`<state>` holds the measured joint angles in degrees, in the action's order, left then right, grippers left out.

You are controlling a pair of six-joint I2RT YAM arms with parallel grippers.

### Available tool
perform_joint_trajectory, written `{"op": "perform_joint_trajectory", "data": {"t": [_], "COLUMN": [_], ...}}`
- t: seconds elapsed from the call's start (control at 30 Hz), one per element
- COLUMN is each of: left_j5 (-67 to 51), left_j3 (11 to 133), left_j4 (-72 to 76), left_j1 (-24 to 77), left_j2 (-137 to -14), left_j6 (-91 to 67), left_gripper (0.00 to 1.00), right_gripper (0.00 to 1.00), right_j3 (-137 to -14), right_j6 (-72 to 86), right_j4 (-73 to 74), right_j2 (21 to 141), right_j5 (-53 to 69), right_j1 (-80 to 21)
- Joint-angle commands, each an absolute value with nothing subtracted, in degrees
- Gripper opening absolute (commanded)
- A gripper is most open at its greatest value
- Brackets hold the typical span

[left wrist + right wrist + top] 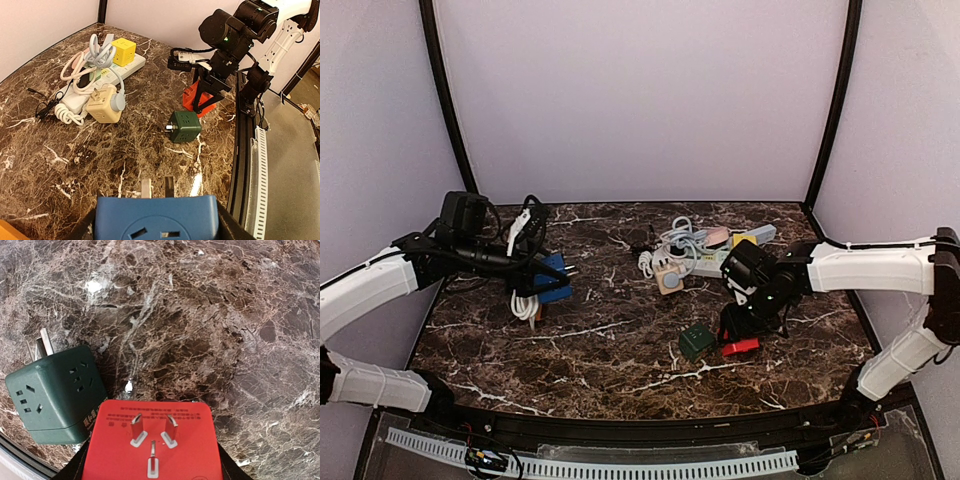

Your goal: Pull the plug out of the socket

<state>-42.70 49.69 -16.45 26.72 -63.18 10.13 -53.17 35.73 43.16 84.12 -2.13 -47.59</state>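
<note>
R gripper [737, 338], jaws part-closed, clamps red plug adapter [152, 425] w/ pins [151, 440] bare; green socket cube [55, 390] lies loose just left of it, so we judge them separated. L gripper [544, 276] likewise grips blue adapter [157, 217].

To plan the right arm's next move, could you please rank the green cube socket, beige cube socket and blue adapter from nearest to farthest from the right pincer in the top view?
1. Green cube socket, just left of the right pincer and its red adapter.
2. Beige cube socket, mid-table beside the cable pile.
3. Blue adapter, far left, in the left pincer.
</note>
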Motion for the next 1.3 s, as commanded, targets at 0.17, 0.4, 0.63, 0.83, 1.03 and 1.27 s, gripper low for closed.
{"op": "perform_joint_trajectory", "data": {"t": [0.17,0.4,0.63,0.83,1.03,1.27], "left_j5": [-44.78,-45.26,-47.90,-52.19,-53.25,-52.45], "left_j3": [50.45,50.45,50.30,50.24,50.47,49.49], "left_j4": [-14.94,-14.65,-12.58,-6.85,1.47,15.28], "left_j1": [26.35,26.39,26.45,28.57,34.88,40.59], "left_j2": [-63.10,-63.11,-63.07,-62.78,-61.40,-62.43], "left_j6": [10.11,9.84,7.60,2.32,-4.64,-14.63], "left_gripper": [0.01,0.01,0.01,0.01,0.01,0.01], "right_gripper": [0.72,0.82,0.84,0.86,0.90,0.90], "right_j3": [-52.82,-52.98,-54.52,-54.04,-52.45,-56.72], "right_j6": [36.28,36.05,33.27,29.03,29.33,27.43], "right_j4": [41.51,41.58,41.00,28.14,9.68,-0.96], "right_j2": [83.49,81.94,75.98,66.79,62.64,69.27], "right_j5": [-1.76,-1.81,-0.54,11.66,22.11,22.81], "right_j1": [-46.51,-46.36,-46.32,-47.02,-50.33,-57.83]}}
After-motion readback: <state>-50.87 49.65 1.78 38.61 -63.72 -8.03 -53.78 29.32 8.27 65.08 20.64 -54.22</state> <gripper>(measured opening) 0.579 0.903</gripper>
